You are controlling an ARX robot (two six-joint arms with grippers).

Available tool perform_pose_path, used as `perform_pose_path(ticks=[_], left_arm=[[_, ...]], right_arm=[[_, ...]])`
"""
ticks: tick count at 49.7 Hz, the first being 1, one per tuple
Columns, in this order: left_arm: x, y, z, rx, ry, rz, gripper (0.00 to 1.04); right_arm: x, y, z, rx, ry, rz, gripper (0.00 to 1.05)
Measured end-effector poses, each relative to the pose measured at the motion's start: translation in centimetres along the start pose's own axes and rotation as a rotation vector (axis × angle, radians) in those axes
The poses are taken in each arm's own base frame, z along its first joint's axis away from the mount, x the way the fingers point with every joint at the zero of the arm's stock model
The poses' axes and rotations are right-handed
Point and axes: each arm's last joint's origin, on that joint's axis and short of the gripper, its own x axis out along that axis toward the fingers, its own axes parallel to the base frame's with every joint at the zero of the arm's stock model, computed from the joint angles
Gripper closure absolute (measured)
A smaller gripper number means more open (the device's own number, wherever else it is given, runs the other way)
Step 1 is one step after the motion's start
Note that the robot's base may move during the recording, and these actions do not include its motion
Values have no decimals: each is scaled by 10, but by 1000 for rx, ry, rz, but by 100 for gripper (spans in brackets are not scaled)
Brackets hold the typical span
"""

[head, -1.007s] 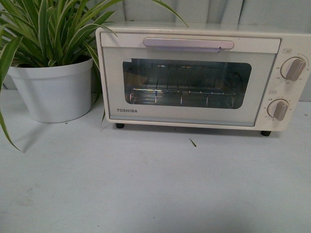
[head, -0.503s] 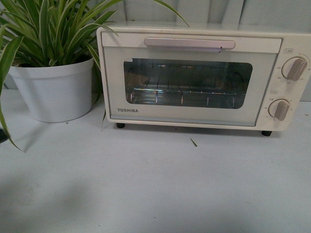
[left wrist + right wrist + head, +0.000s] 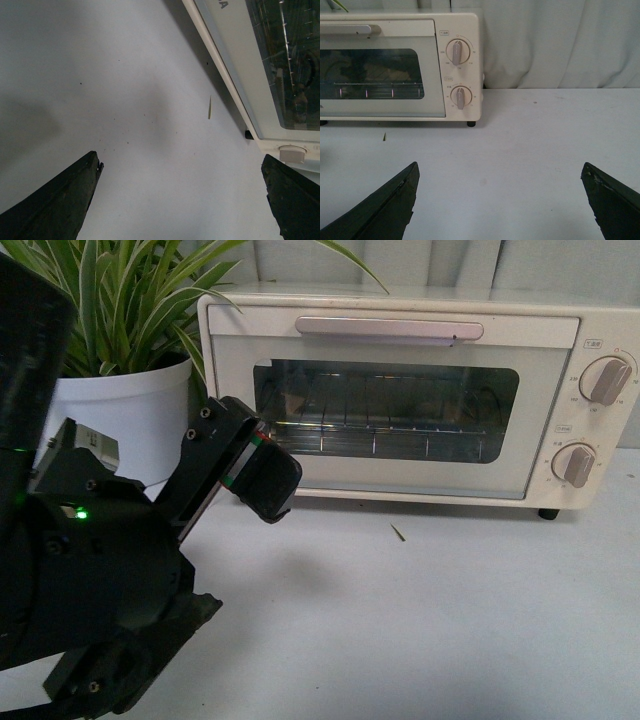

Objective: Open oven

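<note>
The cream oven [image 3: 415, 400] sits far on the bench [image 3: 450, 620], door shut, 2 knobs [image 3: 606, 380] at right. The left hand [image 3: 180, 162] hangs released near its lower-left corner; the right hand [image 3: 500, 170] gapes too.

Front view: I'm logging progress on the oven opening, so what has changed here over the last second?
The left gripper has swung up from the lower left and now sits in front of the lower left door corner of the oven, open and holding nothing. The door stays shut, its handle untouched. The plant pot has not moved.
</note>
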Motion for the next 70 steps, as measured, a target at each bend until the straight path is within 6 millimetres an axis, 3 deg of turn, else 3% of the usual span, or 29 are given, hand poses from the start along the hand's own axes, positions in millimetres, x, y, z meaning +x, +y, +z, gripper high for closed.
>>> perform_pose_path(ticks=[14, 37, 47, 52, 55, 62, 70], left_arm=[[23, 3, -6, -43, 17, 43, 7], [33, 3, -3, -89, 3, 38, 7], [33, 3, -2, -95, 1, 39, 7], [32, 4, 0, -102, 4, 36, 7], [31, 6, 1, -106, 1, 38, 7], [30, 8, 3, -112, -2, 41, 7], [29, 10, 5, -120, -3, 38, 7]], right_arm=[[0, 0, 0, 0, 0, 0, 9], [0, 0, 0, 0, 0, 0, 9], [8, 2, 8, 170, 140, 126, 9], [21, 6, 31, 203, 117, 120, 9], [35, 11, 57, 210, 75, 124, 9], [82, 29, 105, 224, 84, 116, 9], [138, 55, 128, 243, 185, 99, 9]])
